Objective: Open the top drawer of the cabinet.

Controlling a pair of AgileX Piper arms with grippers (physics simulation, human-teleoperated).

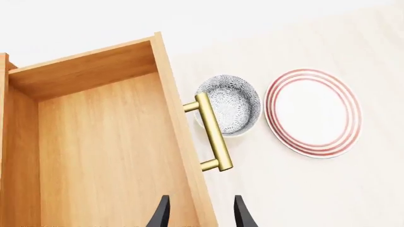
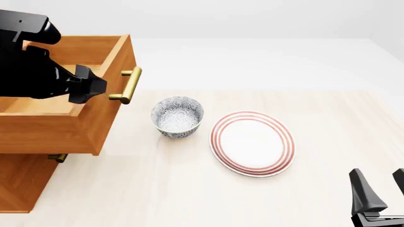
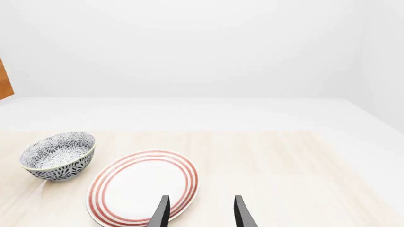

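The cabinet (image 2: 25, 182) stands at the table's left. Its top drawer (image 2: 63, 125) is pulled far out and shows plain wood inside (image 1: 107, 156). Its brass bar handle (image 2: 129, 85) sits on the front panel and also shows in the left wrist view (image 1: 213, 132). My left gripper (image 1: 200, 210) is open and hovers over the drawer's front panel, just short of the handle, holding nothing. In the front view it (image 2: 94, 90) is beside the handle. My right gripper (image 2: 379, 184) is open and empty at the near right; it also shows in the right wrist view (image 3: 200, 210).
A blue-patterned bowl (image 2: 177, 116) stands on the table just right of the open drawer. A white plate with red rings (image 2: 252, 143) lies right of the bowl. The brass handle of a lower drawer (image 2: 58, 157) peeks out under the open drawer.
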